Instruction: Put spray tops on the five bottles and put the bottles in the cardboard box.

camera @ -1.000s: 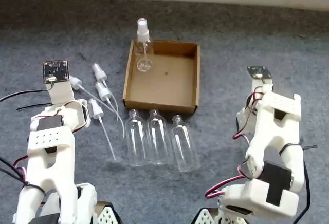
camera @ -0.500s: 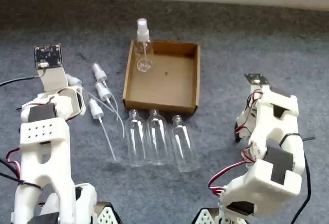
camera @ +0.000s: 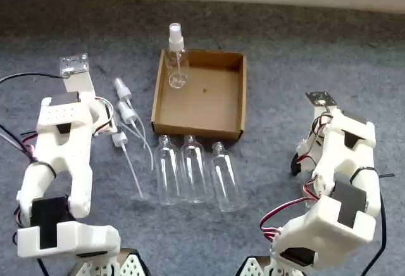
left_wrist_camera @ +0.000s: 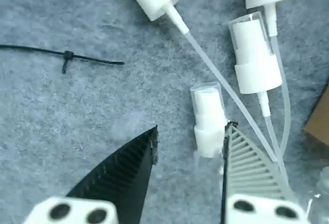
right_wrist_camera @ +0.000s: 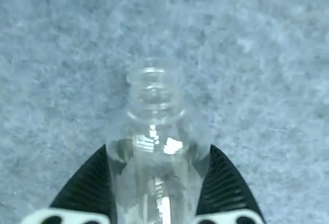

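My left gripper (left_wrist_camera: 192,129) is open low over the carpet, and a white spray top (left_wrist_camera: 208,116) lies between its fingers, close to the grey finger (left_wrist_camera: 247,167). Other loose spray tops (left_wrist_camera: 254,59) lie just beyond it, their tubes crossing. My right gripper (right_wrist_camera: 157,152) is shut on a clear capless bottle (right_wrist_camera: 154,111) just above the carpet. In the high view three capless bottles (camera: 193,168) lie side by side in front of the cardboard box (camera: 239,92). A bottle with a spray top (camera: 176,57) stands in the box's far left corner.
A black cable tie (left_wrist_camera: 67,55) lies on the grey carpet beside the spray tops. The left arm (camera: 63,143) stands left of the tops and the right arm (camera: 342,156) right of the box. A pale wall edge runs along the back.
The left arm has swung in and down towards the spray tops, and its wrist camera board has shifted right. The right arm has shifted a little.
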Available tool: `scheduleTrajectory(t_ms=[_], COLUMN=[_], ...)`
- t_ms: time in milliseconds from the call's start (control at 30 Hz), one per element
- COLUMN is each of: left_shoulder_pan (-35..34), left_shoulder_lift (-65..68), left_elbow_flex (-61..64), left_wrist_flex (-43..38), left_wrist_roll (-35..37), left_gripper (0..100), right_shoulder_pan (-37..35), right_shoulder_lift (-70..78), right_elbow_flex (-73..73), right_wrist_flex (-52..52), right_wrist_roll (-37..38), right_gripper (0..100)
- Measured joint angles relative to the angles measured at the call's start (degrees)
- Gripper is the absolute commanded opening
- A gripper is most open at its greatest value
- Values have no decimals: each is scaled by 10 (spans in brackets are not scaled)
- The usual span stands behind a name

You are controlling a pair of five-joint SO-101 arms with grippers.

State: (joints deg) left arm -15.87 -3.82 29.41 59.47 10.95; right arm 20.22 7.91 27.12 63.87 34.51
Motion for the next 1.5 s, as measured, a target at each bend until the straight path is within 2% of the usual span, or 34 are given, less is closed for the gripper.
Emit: scheduleTrajectory(t_ms=[167,400,600,867,1000,1233,1500], left_shoulder_pan=[41,42,43,47,42,43,30], left_shoulder_lift=[40,102,163,161,107,-47,-215], left_elbow_flex=[-24,-48,-82,-89,-89,-89,-89], left_wrist_flex=[1,1,-11,-6,27,86,123], left_wrist_roll=[27,43,45,45,44,44,10], left_gripper=[200,199,58,18,18,20,18], right_shoulder_pan=[0,0,0,0,4,1,-69], right_shoulder_lift=[0,0,0,0,-40,-230,-421], right_elbow_flex=[0,0,0,0,2,16,55], right_wrist_flex=[0,0,0,0,0,43,85], right_wrist_roll=[0,3,3,3,3,-6,-35], right_gripper=[4,4,4,4,4,4,4])
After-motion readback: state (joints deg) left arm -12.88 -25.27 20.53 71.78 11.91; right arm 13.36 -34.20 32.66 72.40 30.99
